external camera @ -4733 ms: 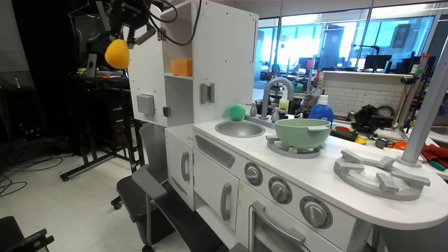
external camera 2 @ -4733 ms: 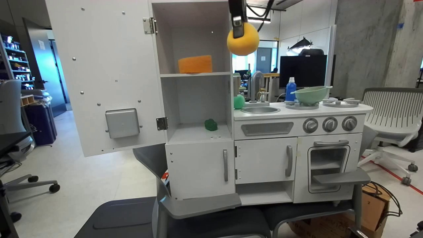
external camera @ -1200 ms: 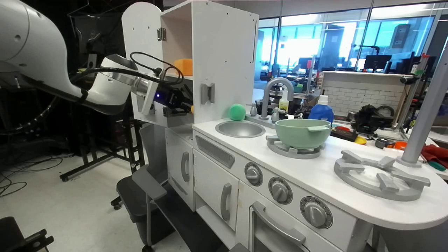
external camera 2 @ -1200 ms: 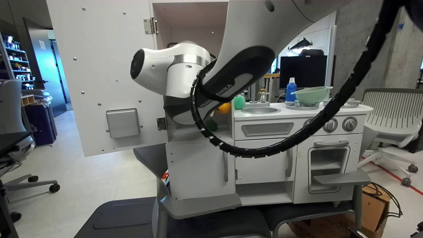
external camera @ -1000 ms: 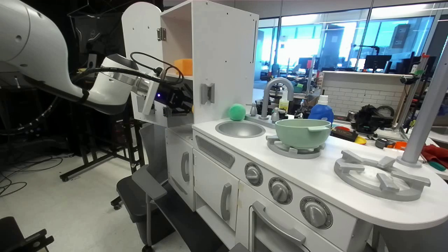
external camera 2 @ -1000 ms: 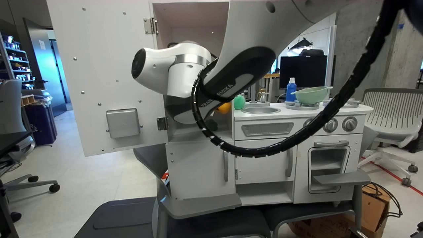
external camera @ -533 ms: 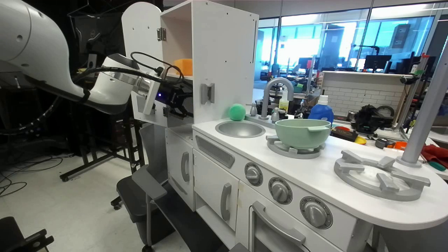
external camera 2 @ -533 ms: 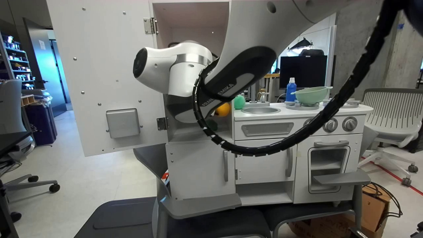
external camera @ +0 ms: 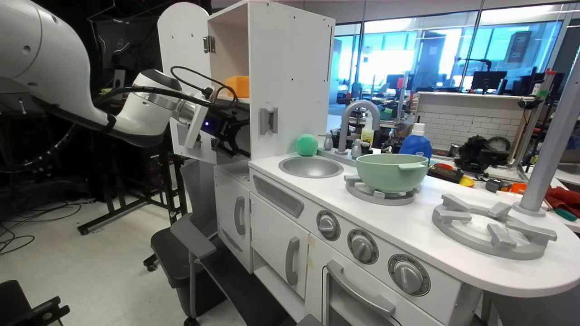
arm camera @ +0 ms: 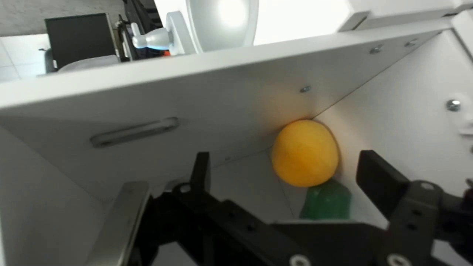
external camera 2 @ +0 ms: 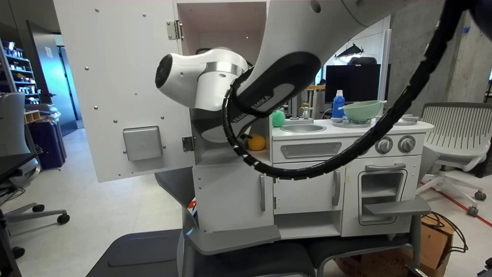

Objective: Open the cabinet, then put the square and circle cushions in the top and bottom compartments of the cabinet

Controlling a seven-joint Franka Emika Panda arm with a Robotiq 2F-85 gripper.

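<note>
Jaws spread wide, holding nothing, inside the cabinet (external camera: 290, 59).
L to R: door (external camera: 183, 54) swung open; gripper (arm camera: 284, 166) in bottom compartment (arm camera: 395, 92); orange cushion (external camera: 237, 86) in top compartment (external camera 2: 230, 36); yellow cushion (arm camera: 305, 153) in bottom compartment, just beside the wall (arm camera: 229, 92) along the worktop's (external camera: 408, 222) left edge, green lump (arm camera: 329, 201) near it; green ball (external camera: 306, 145) at back-left corner; bowl (external camera: 392, 174) toward back edge.

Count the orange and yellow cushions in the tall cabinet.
2: the orange cushion in the top compartment, the yellow cushion in the bottom compartment. The arm blocks part of both in an exterior view, so others may be hidden.
</note>
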